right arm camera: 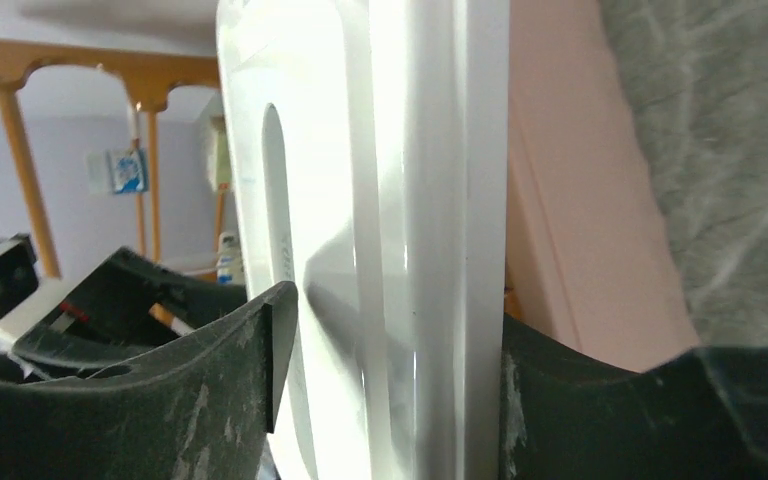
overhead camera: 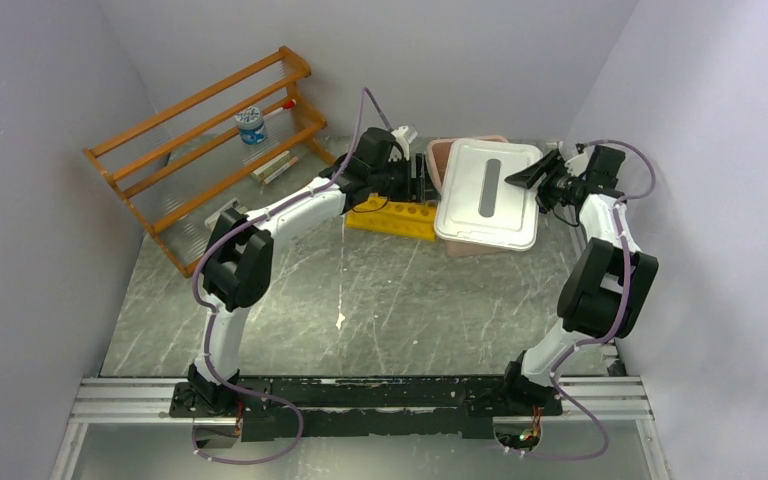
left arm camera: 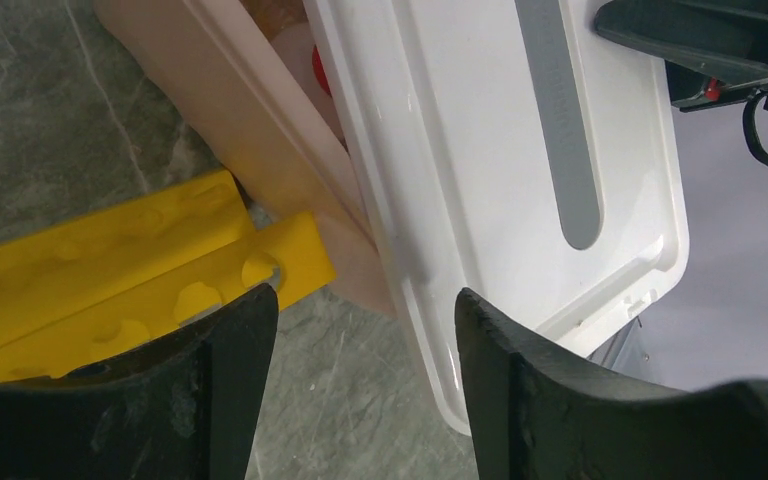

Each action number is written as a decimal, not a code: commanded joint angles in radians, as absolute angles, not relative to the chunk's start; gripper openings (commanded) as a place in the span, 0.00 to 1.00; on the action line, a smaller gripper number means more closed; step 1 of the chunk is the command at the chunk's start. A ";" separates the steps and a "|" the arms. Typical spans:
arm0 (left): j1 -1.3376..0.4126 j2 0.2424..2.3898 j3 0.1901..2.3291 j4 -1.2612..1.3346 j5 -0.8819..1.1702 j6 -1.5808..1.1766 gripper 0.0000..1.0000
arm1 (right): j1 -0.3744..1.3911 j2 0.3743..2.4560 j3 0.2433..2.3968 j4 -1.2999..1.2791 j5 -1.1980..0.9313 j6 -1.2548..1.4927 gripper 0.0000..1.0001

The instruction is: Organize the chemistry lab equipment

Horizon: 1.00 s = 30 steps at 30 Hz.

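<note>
At the bin's right edge my right gripper (right arm camera: 390, 325) straddles the white lid (overhead camera: 488, 190), jaws apart; left gripper (left arm camera: 365, 310) spread wide, empty. Red-capped bottle (left arm camera: 320, 72) inside pink bin (left arm camera: 230, 90). Lid sits skewed, unseated: a brushing finger as I pull away could drag it off.

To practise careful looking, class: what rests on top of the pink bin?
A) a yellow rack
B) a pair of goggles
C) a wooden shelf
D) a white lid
D: the white lid lies over the pink bin, slightly askew, so a strip of the bin shows beside it.
</note>
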<state>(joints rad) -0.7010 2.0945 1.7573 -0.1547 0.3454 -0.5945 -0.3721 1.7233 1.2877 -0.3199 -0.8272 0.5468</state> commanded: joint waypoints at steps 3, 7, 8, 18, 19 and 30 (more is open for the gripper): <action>-0.710 2.122 1.819 -0.170 0.359 -0.555 0.66 | -0.378 1.622 1.258 -0.252 -0.618 0.538 0.65; -0.710 2.119 1.805 -0.172 0.370 -0.551 0.69 | -0.362 1.606 1.273 -0.284 -0.525 0.508 0.67; -0.710 2.118 1.803 -0.168 0.385 -0.549 0.70 | -0.353 1.596 1.270 -0.285 -0.497 0.497 0.69; -0.711 2.126 1.788 -0.142 0.475 -0.551 0.71 | -0.198 1.627 1.372 -0.454 -0.178 0.371 0.73; -0.712 2.128 1.787 -0.142 0.482 -0.550 0.70 | -0.198 1.621 1.375 -0.458 -0.149 0.371 0.73; -0.713 2.190 1.849 -0.245 0.459 -0.488 0.41 | -0.195 1.567 1.365 -0.477 -0.057 0.326 0.82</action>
<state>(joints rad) -0.7074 2.1509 1.8088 -0.1688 0.4549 -0.5442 -0.1776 1.6043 1.3800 -0.4561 -0.1627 0.4248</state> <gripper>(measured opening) 0.440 0.801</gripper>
